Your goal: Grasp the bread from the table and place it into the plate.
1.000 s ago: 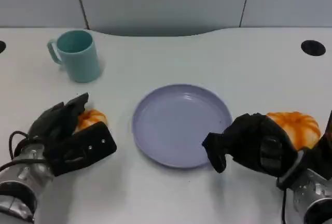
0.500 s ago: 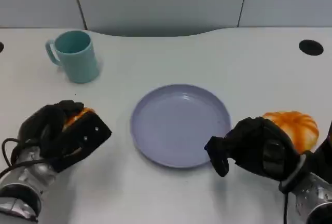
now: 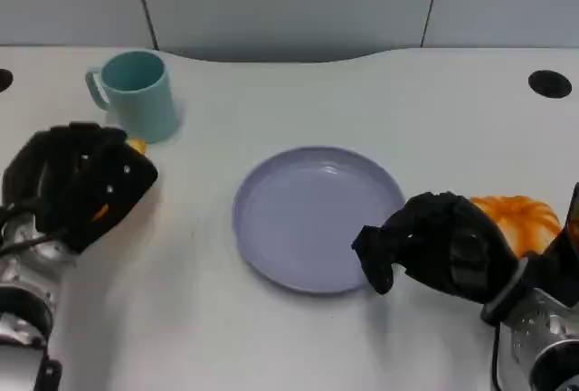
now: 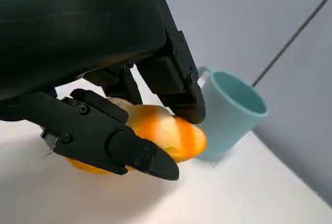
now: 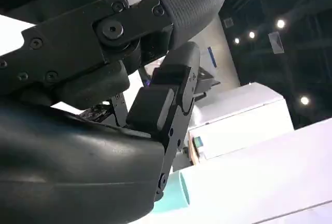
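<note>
Bread (image 4: pixel 166 133) is seen in the left wrist view as a rounded orange-golden roll with a glossy, paler streaked crust. It is clasped by the left robot hand (image 3: pixel 77 183), black fingers (image 4: pixel 111 141) wrapped under it and others pressed over its top, so the roll is held off the white desk (image 3: pixel 298 92). In the head view, only a small orange sliver (image 3: pixel 136 146) of it is shown at the upper edge of that hand, just beside the teal mug (image 3: pixel 137 95). The lavender plate (image 3: pixel 318 217) is placed at the middle of the desk, apart from the held bread, to its right. The right robot hand (image 3: pixel 434 246) is kept at the plate's right rim with fingers curled inward around nothing. A ribbed orange pumpkin-shaped thing (image 3: pixel 516 221) is partly hidden behind that hand, resting on the desk. 2 dark round holes (image 3: pixel 549 83) are set in the desk's far corners.
</note>
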